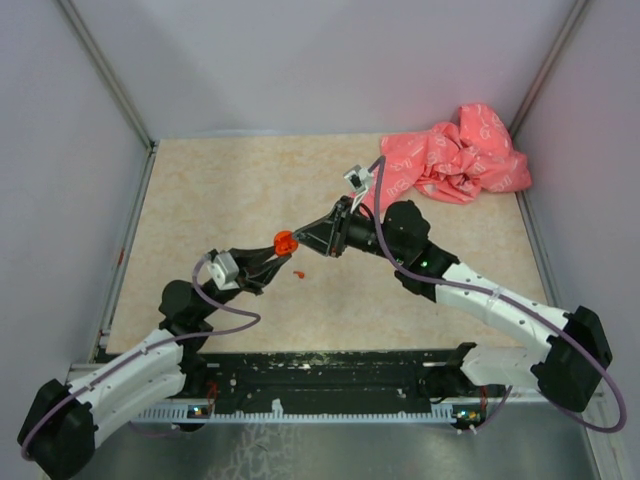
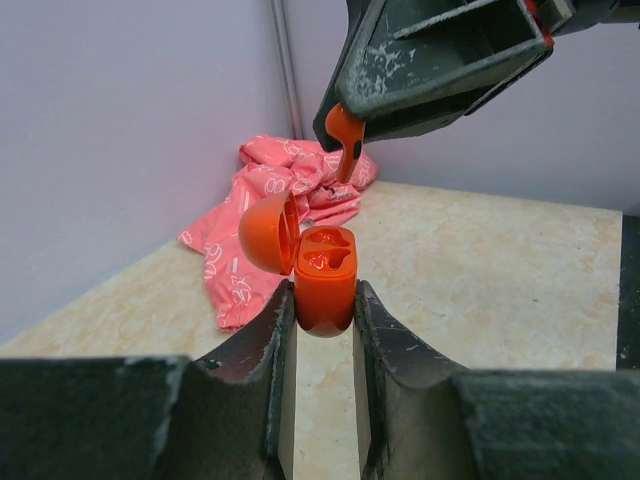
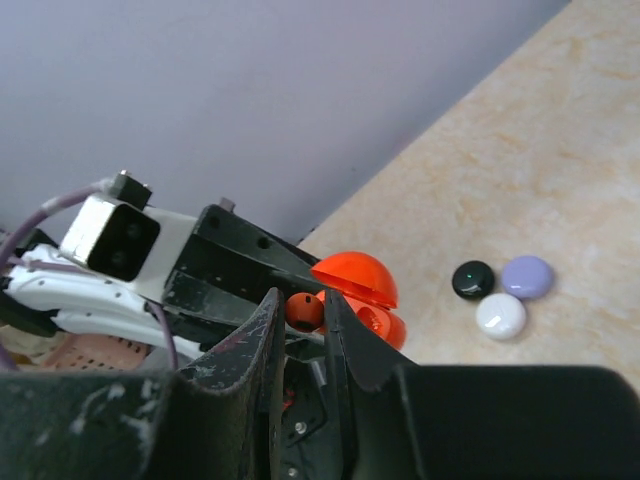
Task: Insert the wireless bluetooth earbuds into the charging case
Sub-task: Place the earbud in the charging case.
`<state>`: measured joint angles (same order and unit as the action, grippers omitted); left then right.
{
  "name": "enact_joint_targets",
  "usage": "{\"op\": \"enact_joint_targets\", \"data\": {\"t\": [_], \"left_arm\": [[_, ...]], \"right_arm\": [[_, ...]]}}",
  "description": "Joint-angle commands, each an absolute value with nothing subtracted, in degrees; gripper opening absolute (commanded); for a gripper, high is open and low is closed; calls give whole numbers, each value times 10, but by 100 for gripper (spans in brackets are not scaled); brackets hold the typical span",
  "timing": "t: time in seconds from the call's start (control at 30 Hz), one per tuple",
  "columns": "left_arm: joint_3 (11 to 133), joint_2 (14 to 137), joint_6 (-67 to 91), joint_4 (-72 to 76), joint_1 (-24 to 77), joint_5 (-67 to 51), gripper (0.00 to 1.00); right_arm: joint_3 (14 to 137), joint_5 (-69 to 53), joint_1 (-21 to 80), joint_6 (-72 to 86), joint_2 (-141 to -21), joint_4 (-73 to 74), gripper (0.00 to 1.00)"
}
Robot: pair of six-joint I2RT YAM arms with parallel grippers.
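Note:
The orange charging case (image 2: 325, 280) stands upright between the fingers of my left gripper (image 2: 325, 300), which is shut on it. Its lid (image 2: 265, 233) hangs open to the left, and two empty wells show on top. Just above the case, my right gripper (image 2: 342, 118) is shut on a tiny orange-red earbud (image 2: 346, 140) with its stem pointing down. The right wrist view shows the same earbud (image 3: 305, 311) pinched at the fingertips beside the open case (image 3: 360, 285). From above, both grippers meet at the case (image 1: 284, 241) mid-table. A second small red piece (image 1: 299, 271) lies on the table below it.
A crumpled pink cloth (image 1: 465, 155) lies at the back right corner. Three round discs, black (image 3: 472, 279), purple (image 3: 527, 276) and white (image 3: 500, 315), sit together on the beige table. Grey walls close the table on three sides.

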<state>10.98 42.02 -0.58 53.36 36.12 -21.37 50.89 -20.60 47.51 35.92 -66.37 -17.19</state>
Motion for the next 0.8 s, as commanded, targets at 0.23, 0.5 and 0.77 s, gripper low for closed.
{"op": "enact_joint_targets", "data": {"t": [0.23, 0.5, 0.77], "left_arm": [[118, 427, -2, 636, 358, -244, 0], [120, 425, 7, 652, 358, -251, 0], [117, 422, 11, 663, 358, -252, 0]], "right_arm": [[487, -266, 479, 445, -664, -350, 9], [482, -273, 485, 464, -683, -370, 9], [484, -279, 492, 471, -693, -377, 9]]}}
